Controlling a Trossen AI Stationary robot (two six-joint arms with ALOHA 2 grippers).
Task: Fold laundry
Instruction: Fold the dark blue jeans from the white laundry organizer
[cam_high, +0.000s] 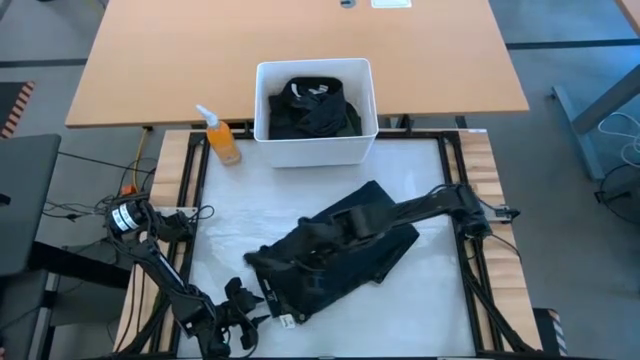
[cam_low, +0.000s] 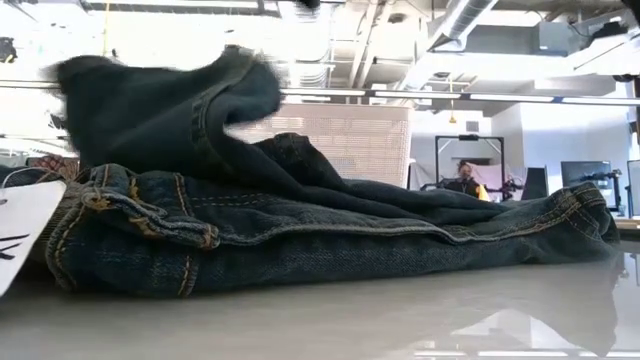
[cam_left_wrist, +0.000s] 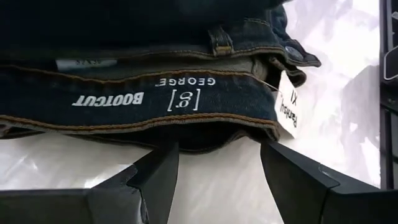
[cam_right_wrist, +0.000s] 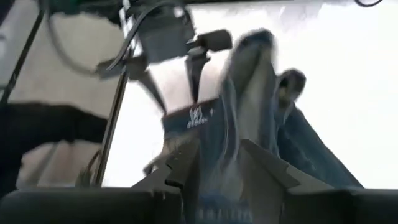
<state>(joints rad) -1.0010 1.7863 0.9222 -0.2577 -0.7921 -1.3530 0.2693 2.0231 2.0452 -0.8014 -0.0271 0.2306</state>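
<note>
A pair of dark blue jeans (cam_high: 340, 255), part of the laundry, lies mostly flat in the middle of the white table. Its waistband (cam_left_wrist: 155, 99), with a paper tag (cam_left_wrist: 289, 106), faces the near left corner. My left gripper (cam_left_wrist: 217, 155) rests low at that corner, open, its fingers just short of the waistband and touching nothing. My right gripper (cam_high: 322, 238) hovers over the jeans' middle, open. A raised fold of denim (cam_right_wrist: 239, 93) stands between its fingers, and in the low view this flap (cam_low: 170, 100) is up in the air, blurred. My right gripper comes at the jeans slanting down from the table's right side, with the raised denim fold (cam_right_wrist: 227, 143) in the gap between its fingers. Blur keeps me from telling whether the fingers touch it.
A white bin (cam_high: 262, 100) holding more dark garments stands at the table's far edge. An orange spray bottle (cam_high: 222, 138) is to its left. Black frame rails run along the table's left and right sides. Bare table surface lies to the right of the jeans and near the far left.
</note>
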